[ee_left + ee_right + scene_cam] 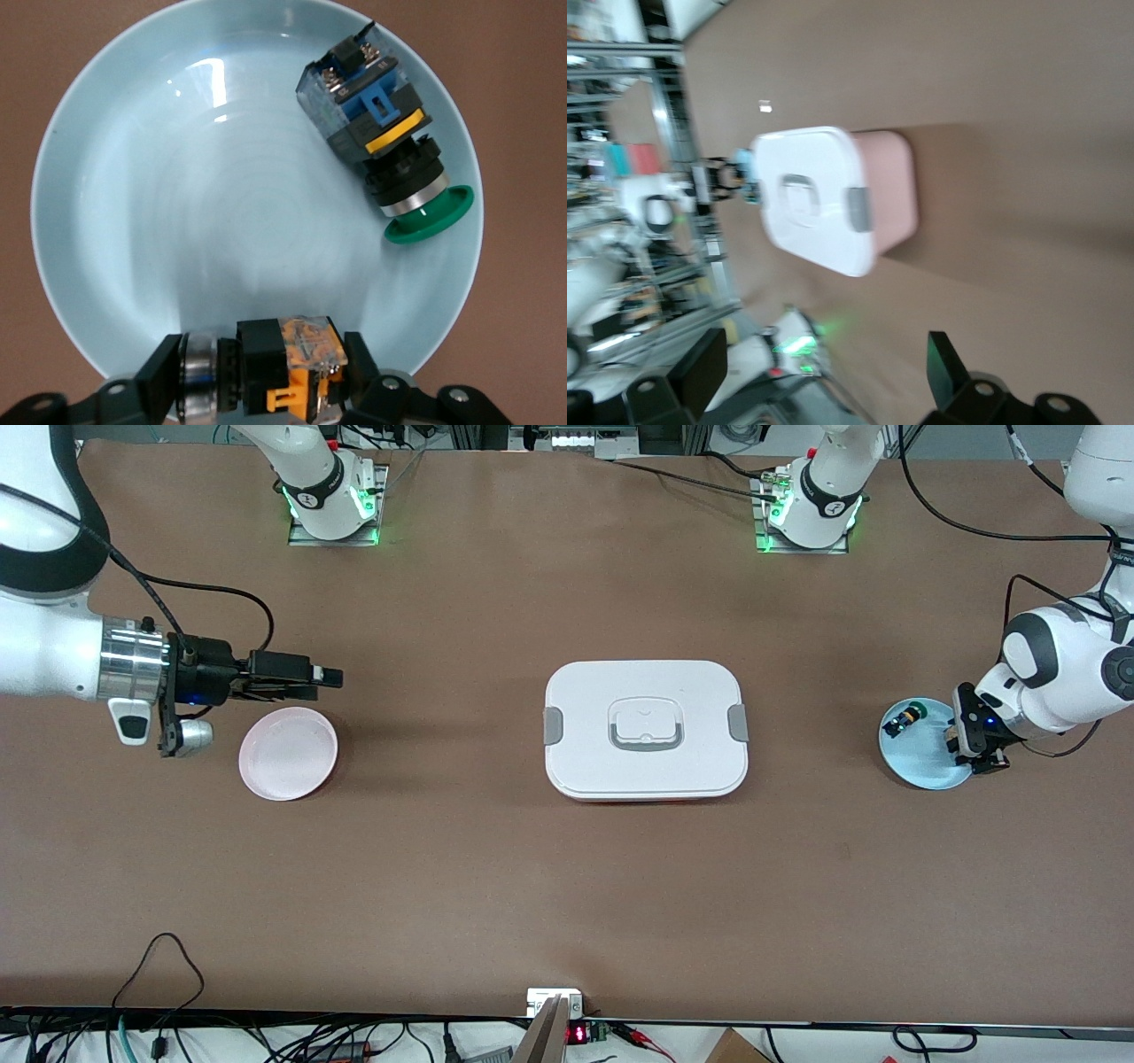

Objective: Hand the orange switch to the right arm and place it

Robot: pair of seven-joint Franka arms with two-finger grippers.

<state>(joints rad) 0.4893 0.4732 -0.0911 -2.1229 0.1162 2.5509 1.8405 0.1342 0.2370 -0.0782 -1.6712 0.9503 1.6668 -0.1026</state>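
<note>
The orange switch (283, 367) lies on its side at the rim of the light blue plate (177, 221), at the left arm's end of the table. My left gripper (264, 372) is down on the plate (921, 766) and closing on the switch, one finger at each end. In the front view the left gripper (973, 757) hides the switch. My right gripper (332, 677) is open and empty. It is held tilted in the air at the right arm's end, above the table beside the pink plate (288, 753). Its fingers stand wide apart in the right wrist view (824, 372).
A blue-black switch with a green cap (381, 133) lies on the same blue plate, also seen in the front view (905, 716). A white lidded box (645, 729) with a grey handle stands mid-table, also in the right wrist view (815, 199). Cables run along the table's near edge.
</note>
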